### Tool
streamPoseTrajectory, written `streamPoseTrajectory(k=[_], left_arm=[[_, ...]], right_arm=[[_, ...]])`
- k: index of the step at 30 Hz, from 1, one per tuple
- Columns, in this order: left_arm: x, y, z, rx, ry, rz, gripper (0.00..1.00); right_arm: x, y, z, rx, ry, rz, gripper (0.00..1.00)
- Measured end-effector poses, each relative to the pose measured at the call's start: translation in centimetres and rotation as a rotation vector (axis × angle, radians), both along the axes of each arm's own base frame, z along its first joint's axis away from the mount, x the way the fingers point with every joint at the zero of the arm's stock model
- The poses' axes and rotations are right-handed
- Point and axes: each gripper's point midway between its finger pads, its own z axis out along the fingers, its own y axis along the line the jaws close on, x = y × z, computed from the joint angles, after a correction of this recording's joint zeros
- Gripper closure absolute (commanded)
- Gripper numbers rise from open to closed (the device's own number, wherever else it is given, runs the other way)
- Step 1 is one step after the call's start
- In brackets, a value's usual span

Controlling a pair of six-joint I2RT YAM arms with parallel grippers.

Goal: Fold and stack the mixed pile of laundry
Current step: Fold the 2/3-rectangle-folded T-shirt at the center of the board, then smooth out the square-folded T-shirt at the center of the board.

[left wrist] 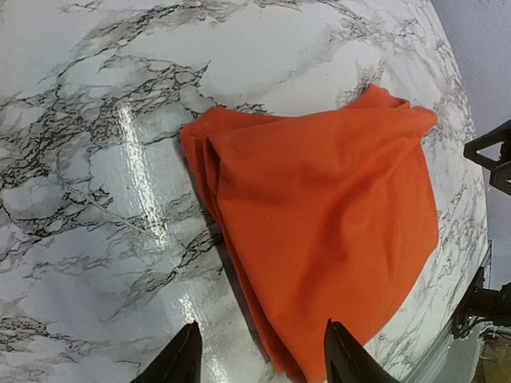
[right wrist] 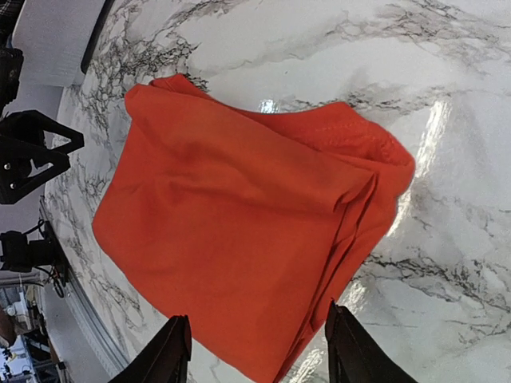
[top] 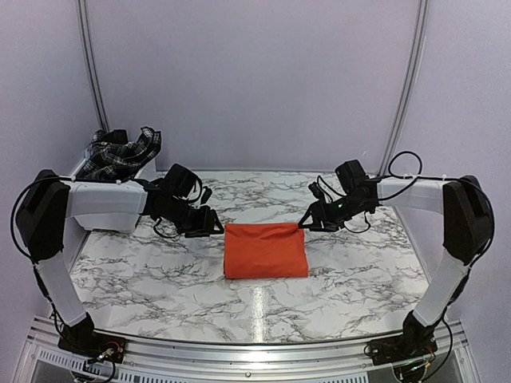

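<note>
A bright orange T-shirt (top: 265, 250) lies folded into a flat rectangle at the middle of the marble table (top: 144, 271). My left gripper (top: 214, 223) hovers just off its back left corner, open, with the shirt's edge (left wrist: 327, 231) showing below its spread fingers (left wrist: 260, 335). By the back right corner my right gripper (top: 307, 222) is open too, its fingers (right wrist: 257, 319) apart above the folded shirt (right wrist: 239, 231) and holding nothing. A black-and-white plaid piece (top: 120, 152) is heaped at the back left.
The plaid piece sits in a white bin (top: 80, 166) at the table's back left corner, behind the left arm. A pale wall with two metal rails closes the back. An aluminium rail (top: 255, 355) runs along the near edge between the arm bases.
</note>
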Motion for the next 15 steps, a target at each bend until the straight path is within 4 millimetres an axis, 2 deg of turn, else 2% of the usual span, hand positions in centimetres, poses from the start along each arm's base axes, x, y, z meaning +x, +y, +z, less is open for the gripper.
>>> streamPoseTrajectory(k=[4,7,15], left_arm=[[0.8,-0.3,-1.4,0.013,0.025,0.01,0.43],[2.2,-1.0,-1.8,0.011,0.025,0.018,0.44],[6.1,-2.3,-1.8,-0.011,0.008,0.055,0.51]], right_arm=[[2.1,0.4,-1.3,-0.055,-0.044,0.028,0.45],[3.7,0.5,-1.8,-0.091,-0.081,0.04,0.45],[5.4,1.3,-3.8,-0.134,-0.097,0.079,0.49]])
